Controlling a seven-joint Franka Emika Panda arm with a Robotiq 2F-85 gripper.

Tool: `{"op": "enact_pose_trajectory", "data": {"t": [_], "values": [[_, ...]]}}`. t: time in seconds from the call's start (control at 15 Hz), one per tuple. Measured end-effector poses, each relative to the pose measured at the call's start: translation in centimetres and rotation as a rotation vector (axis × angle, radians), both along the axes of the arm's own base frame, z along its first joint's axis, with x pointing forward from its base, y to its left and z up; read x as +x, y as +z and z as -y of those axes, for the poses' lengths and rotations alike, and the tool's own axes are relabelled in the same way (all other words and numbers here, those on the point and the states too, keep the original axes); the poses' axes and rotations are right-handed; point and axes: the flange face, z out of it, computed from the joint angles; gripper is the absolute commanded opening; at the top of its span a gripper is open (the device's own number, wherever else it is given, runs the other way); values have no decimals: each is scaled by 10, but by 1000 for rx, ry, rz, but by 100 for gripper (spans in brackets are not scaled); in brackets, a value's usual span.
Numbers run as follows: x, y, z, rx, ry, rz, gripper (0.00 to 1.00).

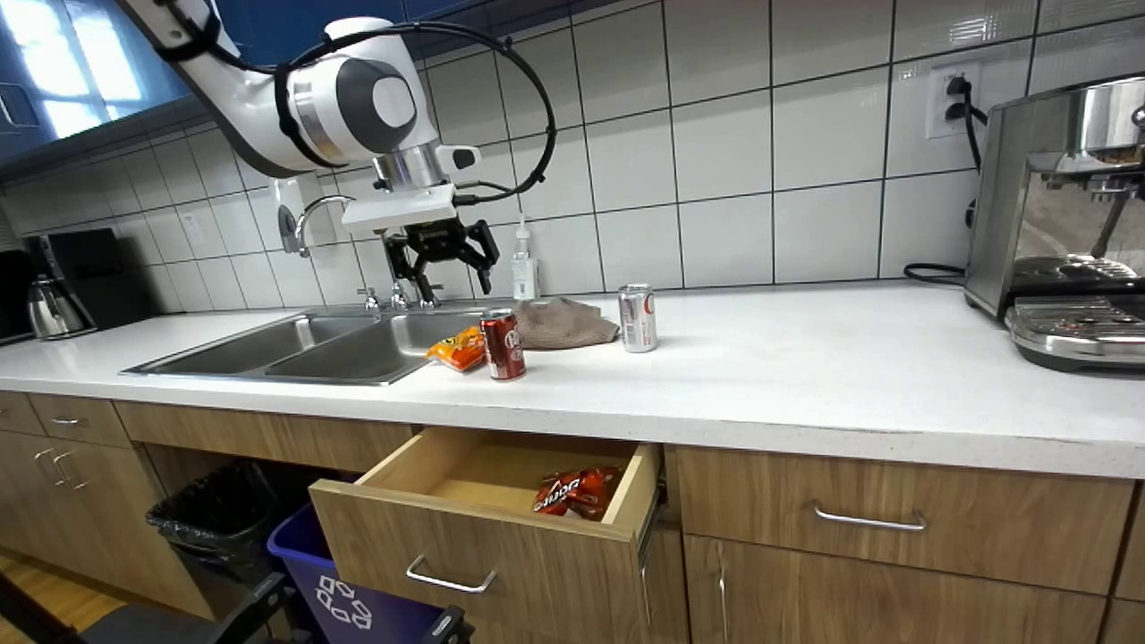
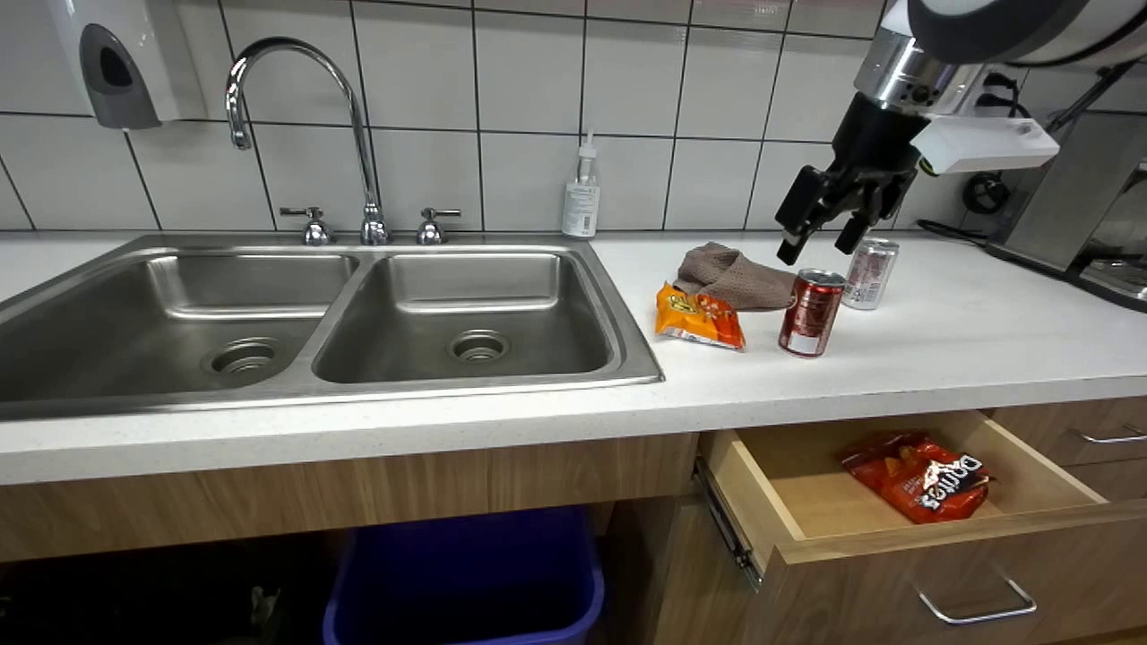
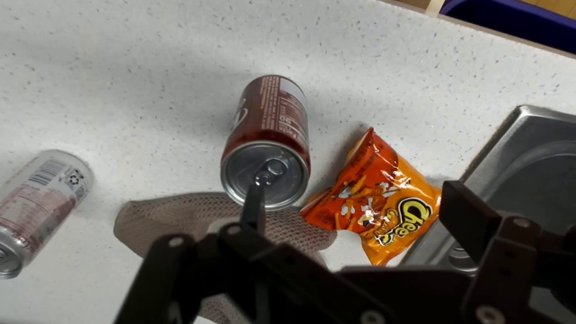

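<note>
We had nothing in the spread gripper (image 2: 817,251) yet — the Cheetos bag (image 3: 380,195) and red can (image 3: 270,135) sat ungrasped on the counter (image 3: 157,76) below it, the Doritos bag (image 2: 921,479) lower, inside the drawer (image 2: 860,582).

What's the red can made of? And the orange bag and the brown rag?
The red cylindrical can looks like glossy printed metal: silvery lid. The crinkled orange snack bag seems shiny plastic film, glinting along creases. The rumpled brown cloth seems matte, mesh-textured fabric; fibre unclear.
</note>
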Motion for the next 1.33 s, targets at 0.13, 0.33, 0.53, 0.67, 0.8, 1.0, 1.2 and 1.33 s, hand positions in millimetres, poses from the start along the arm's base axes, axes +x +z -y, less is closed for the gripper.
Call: {"op": "enact_pose_trajectory", "data": {"t": [0.13, 0.33, 0.53, 0.67, 0.8, 1.0, 1.2, 1.33], "values": [[4, -4, -3, 1, 5, -5, 100], [7, -6, -3, 1, 5, -7, 100], [7, -6, -3, 1, 5, -6, 100], [7, -6, -3, 1, 5, -6, 100], [7, -6, -3, 1, 5, -6, 100], [7, -7, -3, 0, 7, -7, 100], [9, -9, -4, -5, 26, -9, 100], [14, -9, -5, -10, 51, -5, 100]]}}
